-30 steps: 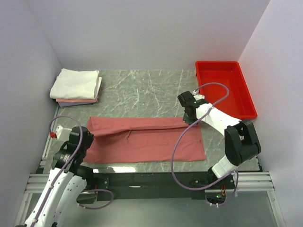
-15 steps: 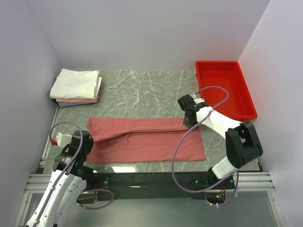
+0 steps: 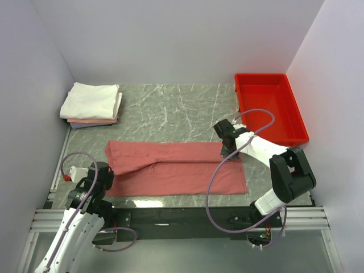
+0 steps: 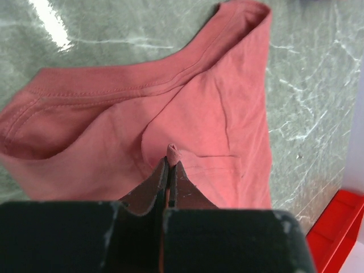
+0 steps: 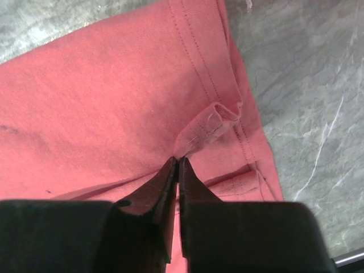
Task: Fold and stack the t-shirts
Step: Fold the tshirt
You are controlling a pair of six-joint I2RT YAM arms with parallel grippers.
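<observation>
My left gripper [image 4: 172, 160] pinched the dusty salmon-red cotton t-shirt [image 4: 216, 108]; whether my right gripper [image 5: 177, 164], tips at its hem, gripped, I couldn't tell.

Red plastic tray [image 3: 267, 105] far right — grey marbled table [image 3: 170, 111], pale walls [image 3: 170, 40]

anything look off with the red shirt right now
Yes: the salmon-red shirt is folded unevenly. Its upper layer sags diagonally at the left end, and near the right edge a bit of hem curls up in a small loop.
</observation>
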